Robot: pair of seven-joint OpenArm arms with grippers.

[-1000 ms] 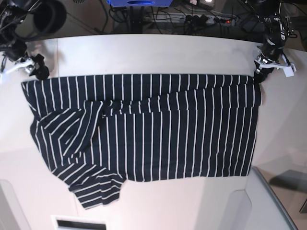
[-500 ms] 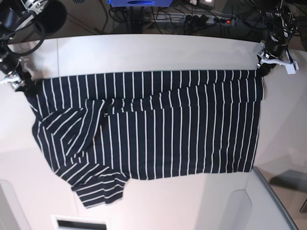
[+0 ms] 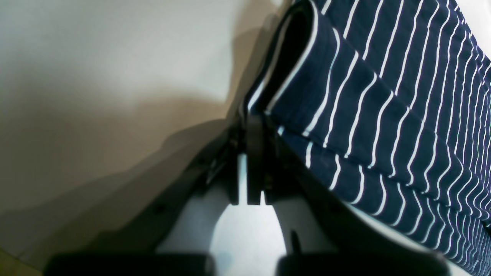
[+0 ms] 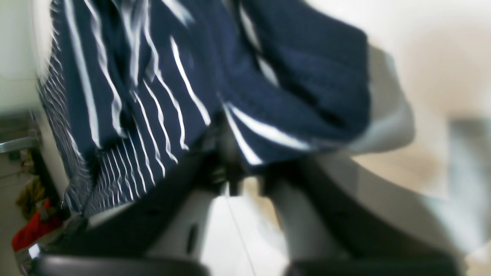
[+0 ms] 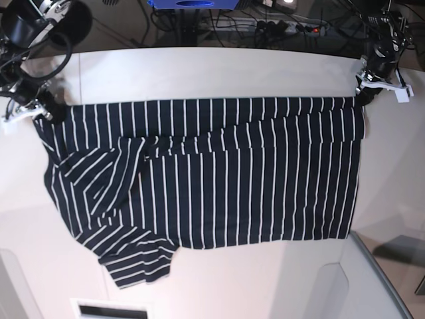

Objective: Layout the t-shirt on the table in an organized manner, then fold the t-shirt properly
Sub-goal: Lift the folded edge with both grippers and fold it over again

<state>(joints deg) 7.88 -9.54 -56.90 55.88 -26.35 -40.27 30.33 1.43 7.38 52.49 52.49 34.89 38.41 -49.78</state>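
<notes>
1. Behind the table (image 5: 219, 73) you see a dark floor with cables and a power strip (image 5: 292, 26) along the far side; the tabletop itself is pale and smooth with a curved far edge.
2. Your t-shirt (image 5: 226, 179) lies spread across the middle of the table, dark navy with thin white stripes, stretched wide from one side to the other.
3. Its far edge runs nearly straight between your two tools, with a doubled band of cloth just below that edge.
4. On the base view's left side the cloth is bunched: a sleeve (image 5: 99, 179) lies folded over the body with its stripes slanting, and another flap (image 5: 139, 262) sticks out toward the near edge.
5. Your left tool (image 5: 364, 93) sits at the far corner on the base view's right. In the left wrist view its jaws are together and clamped on the t-shirt (image 3: 368, 107), pinching a folded edge just above the table (image 3: 96, 76).
6. Your right tool (image 5: 41, 109) sits at the far corner on the base view's left. The right wrist view is blurred, yet it shows the jaws closing on the cloth (image 4: 215, 88), which bulges over them.
7. Both corners sit low, close to the tabletop; you cannot tell whether they touch it.
</notes>
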